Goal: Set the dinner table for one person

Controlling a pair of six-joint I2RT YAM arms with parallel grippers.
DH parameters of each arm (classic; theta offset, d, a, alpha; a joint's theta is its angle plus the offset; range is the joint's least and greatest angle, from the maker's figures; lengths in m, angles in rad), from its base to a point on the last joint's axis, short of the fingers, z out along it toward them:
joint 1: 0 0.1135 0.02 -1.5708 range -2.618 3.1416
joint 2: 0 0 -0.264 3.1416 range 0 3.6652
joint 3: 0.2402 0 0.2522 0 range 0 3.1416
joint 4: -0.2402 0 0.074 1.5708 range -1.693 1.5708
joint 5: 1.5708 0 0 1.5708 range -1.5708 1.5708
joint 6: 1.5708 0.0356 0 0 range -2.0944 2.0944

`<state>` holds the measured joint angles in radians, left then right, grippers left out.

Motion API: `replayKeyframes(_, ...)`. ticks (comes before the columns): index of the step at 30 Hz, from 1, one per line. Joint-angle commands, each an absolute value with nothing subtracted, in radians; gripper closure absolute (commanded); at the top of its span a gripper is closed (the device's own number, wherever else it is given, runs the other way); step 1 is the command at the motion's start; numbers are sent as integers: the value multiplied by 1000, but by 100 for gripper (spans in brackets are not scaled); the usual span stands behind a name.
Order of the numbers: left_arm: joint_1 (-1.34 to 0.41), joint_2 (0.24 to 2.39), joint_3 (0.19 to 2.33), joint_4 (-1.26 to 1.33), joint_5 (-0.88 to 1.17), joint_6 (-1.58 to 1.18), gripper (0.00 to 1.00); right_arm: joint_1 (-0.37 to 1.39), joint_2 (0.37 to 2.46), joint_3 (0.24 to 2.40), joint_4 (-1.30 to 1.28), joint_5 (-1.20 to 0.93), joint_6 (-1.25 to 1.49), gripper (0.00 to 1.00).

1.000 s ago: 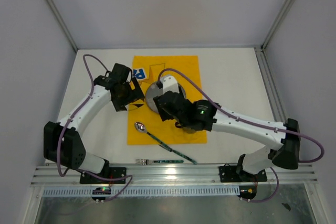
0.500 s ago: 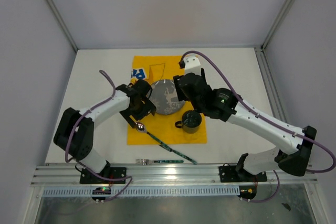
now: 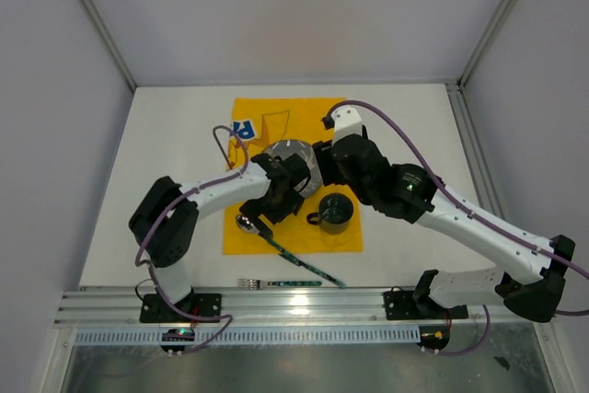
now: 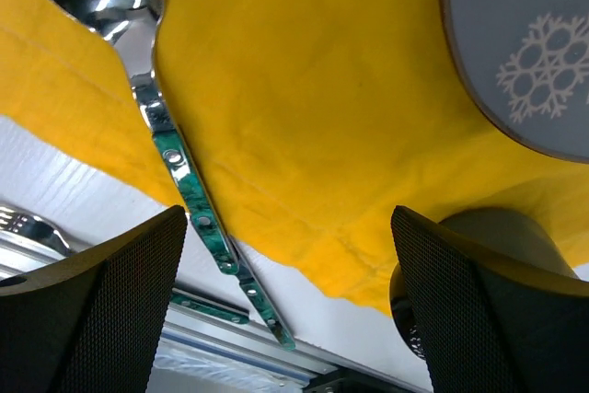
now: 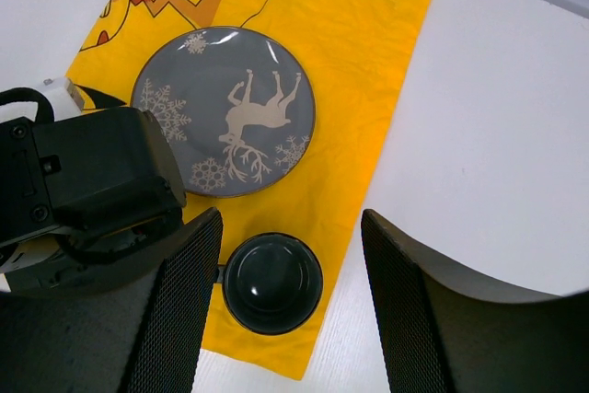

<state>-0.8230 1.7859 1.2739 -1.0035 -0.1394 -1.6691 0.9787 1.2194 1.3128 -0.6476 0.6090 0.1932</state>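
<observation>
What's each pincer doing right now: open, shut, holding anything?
Left pincer: open, empty, over the yellow cloth.
Right pincer: open, empty; the dark mug is not gripped.

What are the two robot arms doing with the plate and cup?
Two robot arms are setting a place for dinner. A gray plate and a dark cup sit on the yellow cloth. Both grippers are open and hold nothing: the left gripper hovers near the spoon, the right gripper above the cup. A fork lies on the table.
</observation>
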Motion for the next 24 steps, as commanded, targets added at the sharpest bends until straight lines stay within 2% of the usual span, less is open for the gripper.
replayKeyframes(1, -828, 1749, 1299, -1153, -196, -1773, 5, 974, 1190, 1298, -601, 583, 190, 34)
replayKeyframes(10, -891, 1574, 1155, -1189, -224, -1881, 5, 976, 1180, 1278, -603, 566, 247, 34)
replayKeyframes(15, -905, 1630, 1101, -1131, -213, -1882, 5, 974, 1180, 1292, -615, 561, 249, 34)
replayKeyframes(24, -928, 1738, 1164, -1085, -201, -1867, 7, 974, 1140, 1259, -635, 568, 262, 34)
